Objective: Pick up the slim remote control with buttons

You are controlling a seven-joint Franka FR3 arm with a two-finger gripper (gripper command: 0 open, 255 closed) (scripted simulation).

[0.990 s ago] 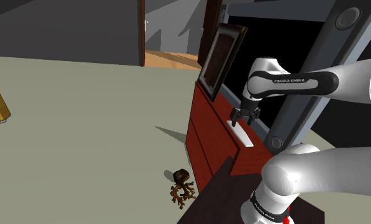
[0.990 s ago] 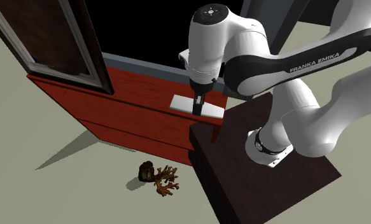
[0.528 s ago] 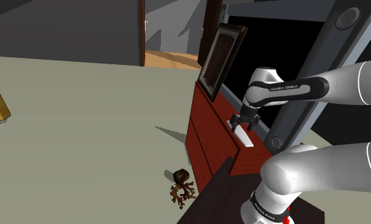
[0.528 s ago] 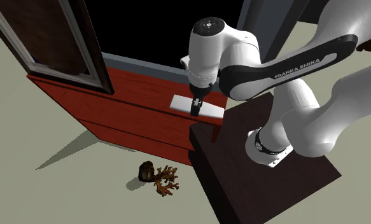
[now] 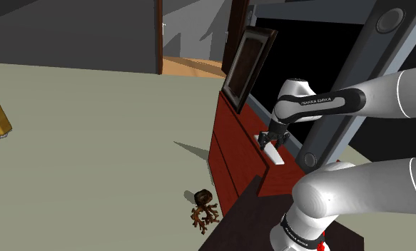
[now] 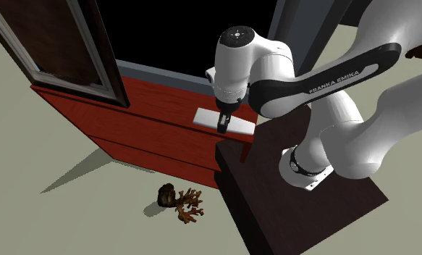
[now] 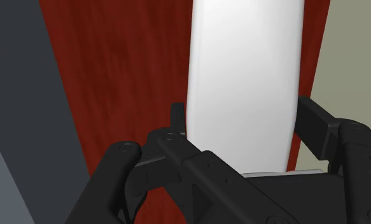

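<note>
Shoulder view: the remote (image 5: 275, 152) lies flat on top of the red counter (image 5: 235, 146), near the corner closest to the stand. It is drawn as a plain white slab, and I can make out no buttons. The pincer (image 5: 270, 140) is down on it, with the arm reaching in from the view's right. A framed picture (image 5: 247, 65) leans at the counter's far end, well apart from the work. A brown knotty thing (image 5: 203, 207) sits on the floor below.

Second exterior view: the pincer (image 6: 223, 124) stands upright over about the middle of the remote (image 6: 205, 116), with white showing on both sides of it. The remote is resting on the counter (image 6: 151, 116), not lifted. The dark stand (image 6: 296, 210) butts up just beside that corner.

Wrist view: the remote (image 7: 244, 70) runs straight away from the pincer (image 7: 244, 118). The fingers (image 7: 314, 121) meet both long edges, so I read it as clamped across the remote's width, with the red counter (image 7: 133, 63) underneath.

Handling, my judgement: light, stiff and thin, and probably slick given the smooth rounded edges. The long edges near the middle are the right place to hold it, so it hangs level. The main risk is that it slips or pivots between the pads if the lift is quick
</note>
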